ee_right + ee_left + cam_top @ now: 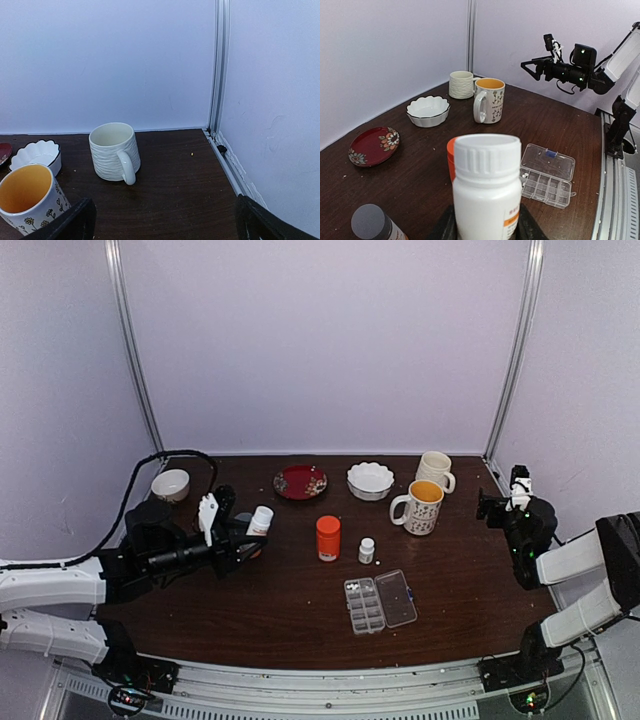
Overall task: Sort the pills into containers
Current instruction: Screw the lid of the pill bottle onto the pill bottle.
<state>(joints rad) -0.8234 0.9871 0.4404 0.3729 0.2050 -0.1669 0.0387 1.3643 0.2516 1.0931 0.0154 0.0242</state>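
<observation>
The clear pill box [380,602] lies open on the dark table, lid folded to the right; in the left wrist view the pill box [547,175] shows a few whitish pills [524,175] in one end compartment. My left gripper [240,540] is shut on a white bottle [487,190] with its cap on, held upright at the left of the table. My right gripper [490,508] hovers open and empty at the far right, near the mugs. A tiny yellowish pill [192,154] lies loose on the table by the right wall.
An orange bottle [328,537] and a small white bottle [367,550] stand mid-table. A grey-capped bottle [370,222] is beside my left gripper. At the back are a red plate [300,482], a scalloped bowl [370,480], two mugs [424,506] and a small bowl [171,484].
</observation>
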